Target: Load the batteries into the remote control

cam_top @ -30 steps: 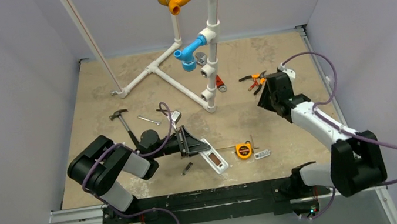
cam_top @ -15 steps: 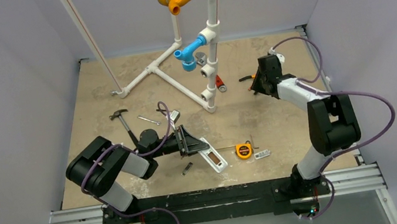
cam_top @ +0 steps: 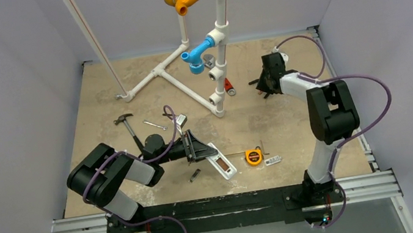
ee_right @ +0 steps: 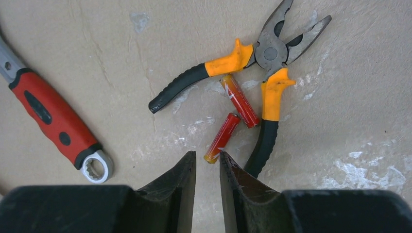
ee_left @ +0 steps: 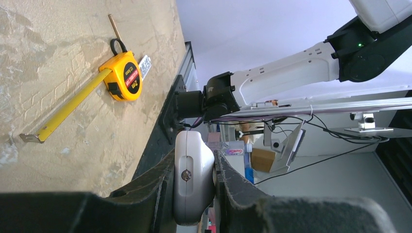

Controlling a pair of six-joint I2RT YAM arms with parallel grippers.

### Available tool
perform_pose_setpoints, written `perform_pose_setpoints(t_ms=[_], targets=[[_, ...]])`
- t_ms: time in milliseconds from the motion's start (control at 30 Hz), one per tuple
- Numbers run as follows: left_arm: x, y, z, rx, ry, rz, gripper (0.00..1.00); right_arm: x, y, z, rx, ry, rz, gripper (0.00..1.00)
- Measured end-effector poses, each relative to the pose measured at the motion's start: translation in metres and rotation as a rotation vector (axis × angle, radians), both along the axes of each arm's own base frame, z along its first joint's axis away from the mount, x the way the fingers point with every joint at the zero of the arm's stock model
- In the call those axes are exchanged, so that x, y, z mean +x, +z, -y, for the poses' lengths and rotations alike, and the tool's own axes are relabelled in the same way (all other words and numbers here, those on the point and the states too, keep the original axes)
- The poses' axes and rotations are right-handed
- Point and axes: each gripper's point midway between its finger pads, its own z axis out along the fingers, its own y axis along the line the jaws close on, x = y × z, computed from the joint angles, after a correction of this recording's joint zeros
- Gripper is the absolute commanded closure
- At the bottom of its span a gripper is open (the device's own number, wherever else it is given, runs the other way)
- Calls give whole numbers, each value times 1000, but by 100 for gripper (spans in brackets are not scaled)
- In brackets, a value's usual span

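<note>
- Mottled beige tabletop (cam_top: 97,102) between pale grey walls (cam_top: 2,91) is filling the overhead view; the remote control (cam_top: 223,167) is being held up above the table near the front edge, back upward, its bay showing brownish with no red in it; the left gripper (cam_top: 199,148) is holding it by its far end; an orange tape measure (cam_top: 253,157) is sitting just beside it on the right.
- Over the last second the right arm has been folding its elbow in and reaching toward the back right, so the right gripper (cam_top: 263,82) is now hanging low there; the left arm, remote and tape measure are staying put; I am judging that the remote is being steadied while the fetch of a first cell is beginning.
- Left wrist view: both fingers (ee_left: 233,184) are pressing on a pale grey rounded piece with a screw in it; I am taking this for the remote's end, though this view alone is not settling it.
- Right wrist view: the batteries (ee_right: 222,137) are lying loose between the handles of the pliers (ee_right: 270,52); the nearer cell is ending just ahead of the fingers (ee_right: 182,177); the pincer is standing narrowly parted and holding nothing; a red-handled wrench (ee_right: 48,116) is lying well apart on the left.
- Nothing is looking loaded yet; the pickup is probably calling for a short descent, with the black pliers handle close enough to foul one finger.
</note>
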Motion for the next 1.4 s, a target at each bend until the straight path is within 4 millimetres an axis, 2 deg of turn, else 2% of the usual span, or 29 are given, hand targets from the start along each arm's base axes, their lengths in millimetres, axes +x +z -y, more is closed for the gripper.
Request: perform_pose_setpoints(t_ms=[267,533,800,900,967,1067,1167,1267,1400], targets=[[0,3,0,-12,-1,7,100,0,-19,4,-27,-19,-61,72],[0,3,0,-14,-1,7,100,5,-25,9,-55,-42,-77,73],[0,3,0,-14,-2,7,100,14,-26,14,-97,-43,-83,85],[0,3,0,-14,-2,7,100,12,-26,14,-120,-33,-91,97],[0,3,0,-14,-2,7,100,12,-27,13,-134,-17,-95,100],[0,3,0,-14,-4,7,100,10,-26,6,-150,21,-97,100],[0,3,0,-14,-5,7,100,5,-24,-12,-175,100,-98,100],[0,3,0,-14,-5,7,100,-14,-20,-40,-215,211,-102,100],[0,4,0,-15,-5,8,100,-52,-6,-75,-242,346,-84,100]])
